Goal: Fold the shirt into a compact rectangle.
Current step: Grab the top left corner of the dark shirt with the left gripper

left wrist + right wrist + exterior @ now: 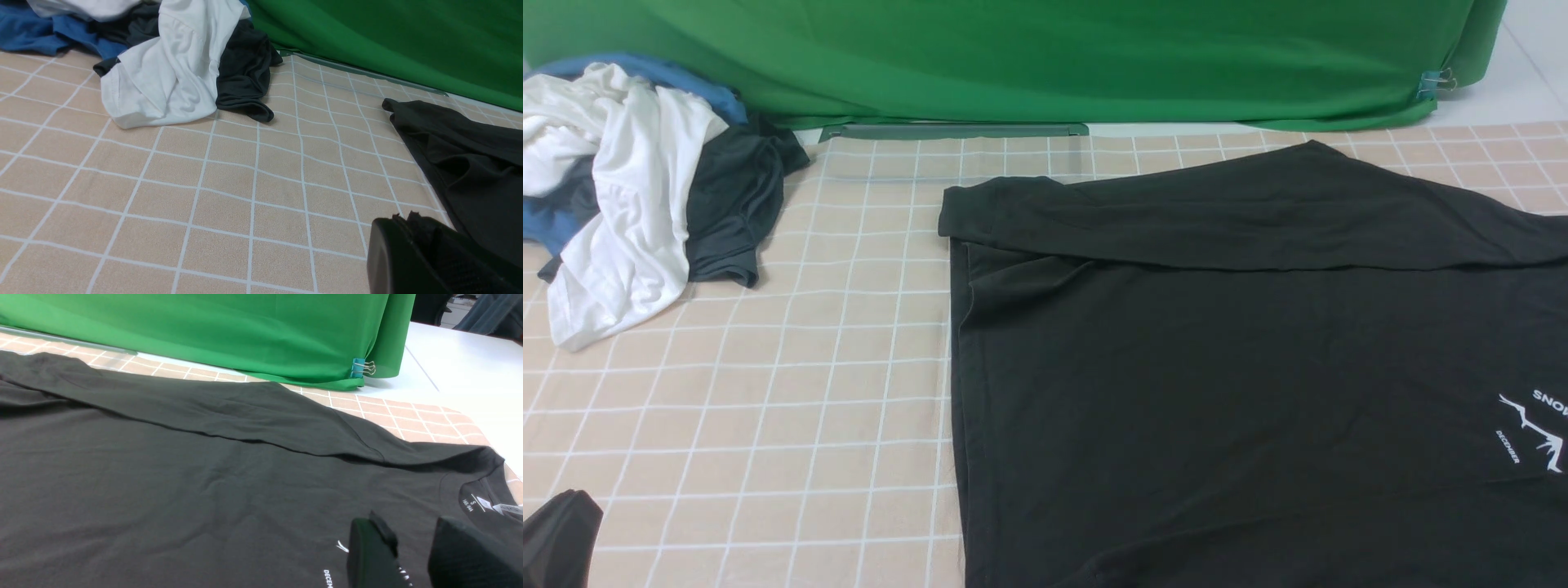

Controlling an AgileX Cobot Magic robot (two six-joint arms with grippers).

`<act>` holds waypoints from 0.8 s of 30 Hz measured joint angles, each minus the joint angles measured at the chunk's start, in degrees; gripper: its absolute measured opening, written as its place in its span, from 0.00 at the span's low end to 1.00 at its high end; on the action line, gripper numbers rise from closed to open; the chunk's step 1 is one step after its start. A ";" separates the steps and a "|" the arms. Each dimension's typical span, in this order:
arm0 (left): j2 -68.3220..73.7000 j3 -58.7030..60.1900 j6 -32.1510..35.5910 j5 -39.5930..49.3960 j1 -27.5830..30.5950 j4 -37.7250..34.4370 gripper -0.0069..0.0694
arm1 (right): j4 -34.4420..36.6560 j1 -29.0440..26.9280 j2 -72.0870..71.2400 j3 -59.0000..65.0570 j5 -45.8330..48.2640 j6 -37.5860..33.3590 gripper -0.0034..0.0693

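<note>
L gripper (560, 543), nearest, jaws closed on nothing, waits clear of the black T-shirt (1217, 392), which lies flat right of centre on the checked tablecloth (809, 392), far edge folded in. R gripper (412, 555) hangs over the print, jaws apart & empty, prob. for the next grab.

Cut off or covered — my view
The large black cotton T-shirt (1217, 392) runs off the front view's right and bottom edges, clipping its white lettering (1553, 398); dark fingers (372, 551) of the right gripper (408, 531) cover part of that print, and I can't read the tiny neck label (474, 504).
</note>
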 joint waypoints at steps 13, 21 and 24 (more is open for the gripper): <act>0.00 0.00 0.37 0.00 0.00 1.23 0.11 | 0.00 0.00 0.00 0.00 0.00 0.00 0.38; 0.00 0.00 0.37 -0.05 0.00 1.64 0.11 | 0.00 0.00 0.00 0.00 0.00 0.00 0.38; 0.00 0.00 0.37 -0.05 0.00 1.64 0.11 | 0.00 0.00 0.00 0.00 0.00 0.00 0.38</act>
